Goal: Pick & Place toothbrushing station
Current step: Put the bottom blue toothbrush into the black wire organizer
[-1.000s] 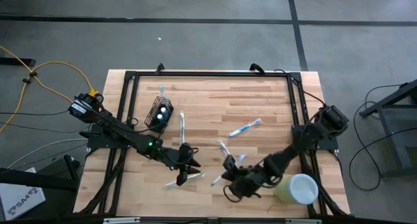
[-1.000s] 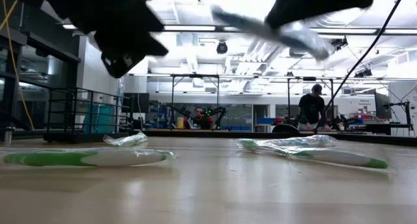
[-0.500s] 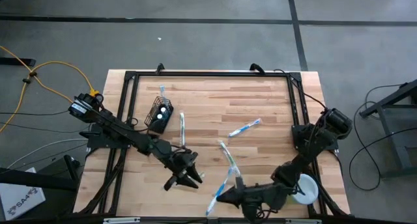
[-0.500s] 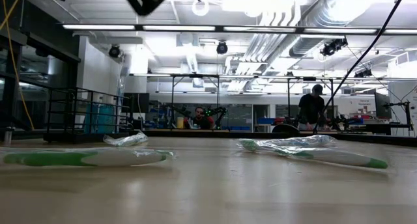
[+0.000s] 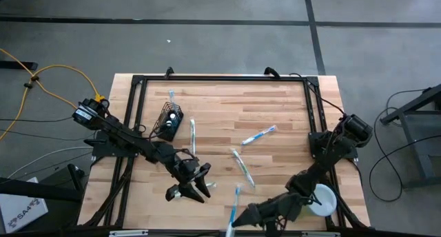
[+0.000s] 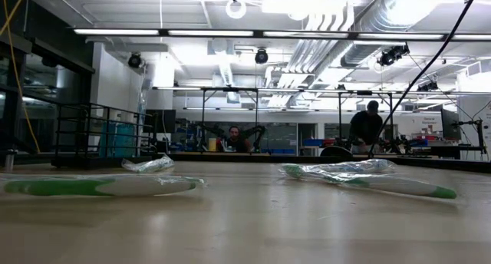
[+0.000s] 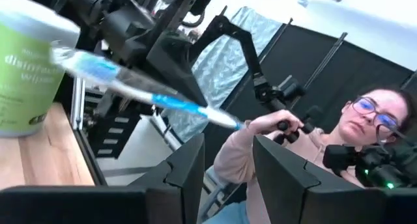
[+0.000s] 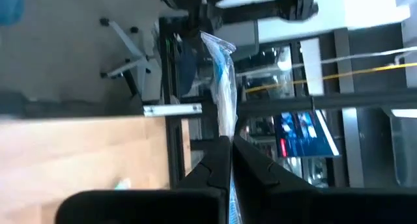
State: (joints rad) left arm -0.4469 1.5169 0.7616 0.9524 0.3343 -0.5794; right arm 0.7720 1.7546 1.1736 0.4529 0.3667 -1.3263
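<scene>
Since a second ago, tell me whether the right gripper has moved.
Yes. In the high view the right gripper, shut on a wrapped toothbrush, has swung away from the pale green cup toward the table's near edge.

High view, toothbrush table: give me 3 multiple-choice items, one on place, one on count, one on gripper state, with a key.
1. Where does the small black wire-mesh holder cup stand?
A. far left part of the wooden table
B. near right corner
C. table centre

2. How many wrapped toothbrushes lie loose on the wood between the two arms, not in a gripper or the holder?
A. none
B. four
C. six

3. What is the right gripper doing?
A. open and empty
B. shut on a wrapped blue toothbrush
C. holding the pale green cup

Key: 1 A, the holder sits by the left rail; 2 B, four lie mid-table; 3 B, the right wrist view shows the fingers pinching the wrapped brush.
</scene>
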